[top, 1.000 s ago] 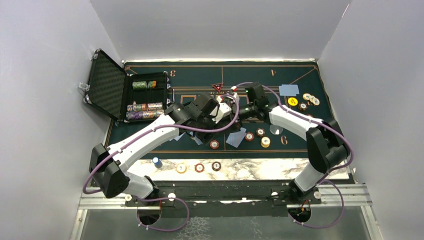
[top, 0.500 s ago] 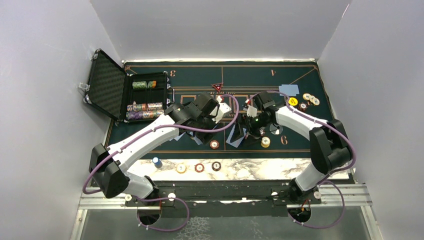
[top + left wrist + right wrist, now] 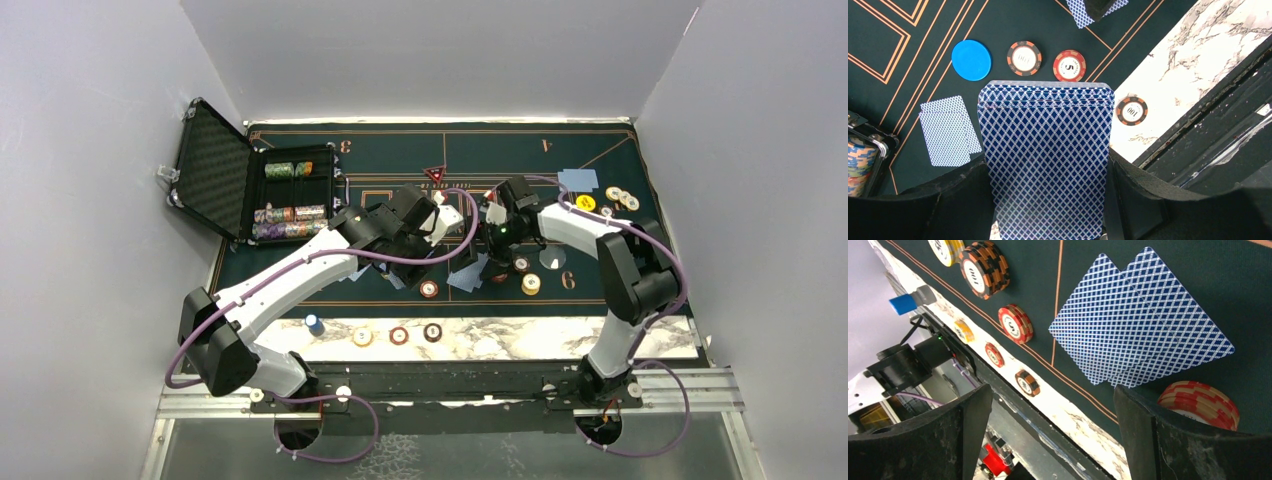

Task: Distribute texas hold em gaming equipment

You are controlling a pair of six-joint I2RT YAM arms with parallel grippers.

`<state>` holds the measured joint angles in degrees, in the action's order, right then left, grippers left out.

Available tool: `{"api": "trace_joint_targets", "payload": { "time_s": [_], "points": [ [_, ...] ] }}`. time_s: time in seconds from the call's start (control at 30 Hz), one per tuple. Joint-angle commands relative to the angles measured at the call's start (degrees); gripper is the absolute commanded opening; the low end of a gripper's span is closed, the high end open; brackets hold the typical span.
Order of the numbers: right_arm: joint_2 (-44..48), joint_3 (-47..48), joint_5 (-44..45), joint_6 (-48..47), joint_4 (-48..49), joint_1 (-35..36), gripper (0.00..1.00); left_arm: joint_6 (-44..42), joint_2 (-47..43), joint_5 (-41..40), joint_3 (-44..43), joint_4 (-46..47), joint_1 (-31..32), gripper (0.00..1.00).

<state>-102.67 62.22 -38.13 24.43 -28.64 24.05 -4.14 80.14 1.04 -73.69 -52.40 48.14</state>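
My left gripper (image 3: 1046, 205) is shut on a deck of blue-backed playing cards (image 3: 1045, 150), held above the mat at mid table (image 3: 440, 222). My right gripper (image 3: 1052, 405) stands open with nothing between its fingers, just behind and to the right of two overlapping blue-backed cards (image 3: 1143, 320) lying on the mat (image 3: 466, 274). A red-and-white chip stack (image 3: 1198, 402) sits by its right finger. A black-and-orange chip stack (image 3: 984, 271) and a red chip (image 3: 1016, 323) lie further left. The small red triangular marker (image 3: 434, 174) is at the back of the mat.
The open black case (image 3: 255, 190) with chip rows stands at the back left. On the green mat (image 3: 400, 150) a blue disc (image 3: 971, 60), two chips (image 3: 1024, 57) and two more cards (image 3: 948, 131) lie under the left wrist. Three chips (image 3: 398, 335) rest on the marble strip.
The right arm moved slightly away from the held deck, and its jaws widened. The left arm stayed still with the deck.
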Motion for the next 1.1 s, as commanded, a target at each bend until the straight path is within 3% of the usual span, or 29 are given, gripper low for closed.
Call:
{"api": "trace_joint_targets", "payload": {
  "time_s": [0.0,0.1,0.17,0.23,0.4,0.87,1.07],
  "points": [
    [3.6,4.1,0.7,-1.7,-5.9,-0.8,0.94,-0.5,-1.3,0.8,-1.6,1.0,0.4,0.0],
    [9.3,4.3,-2.7,-5.4,-8.9,-3.0,0.94,-0.6,-1.5,1.5,-1.5,1.1,0.4,0.0],
    [11.3,5.5,-10.8,-6.9,-7.4,-3.2,0.94,-0.8,-1.5,1.6,-1.6,1.1,0.4,0.0],
    [10.9,6.0,-21.0,-2.5,-2.0,-2.6,0.94,-1.2,-1.6,1.7,-1.6,1.0,0.3,0.0],
    [9.0,5.0,-29.9,11.2,14.5,0.8,0.94,-1.3,-1.9,1.9,-1.7,0.8,0.4,0.0],
    [2.4,5.7,-28.2,16.4,22.0,10.0,0.83,-1.7,-1.5,2.3,-2.5,0.8,0.5,0.0],
    [0.2,8.8,-24.2,9.8,13.1,10.3,0.71,-1.7,-1.5,2.1,-2.9,0.8,0.5,0.0]
  ]
}}
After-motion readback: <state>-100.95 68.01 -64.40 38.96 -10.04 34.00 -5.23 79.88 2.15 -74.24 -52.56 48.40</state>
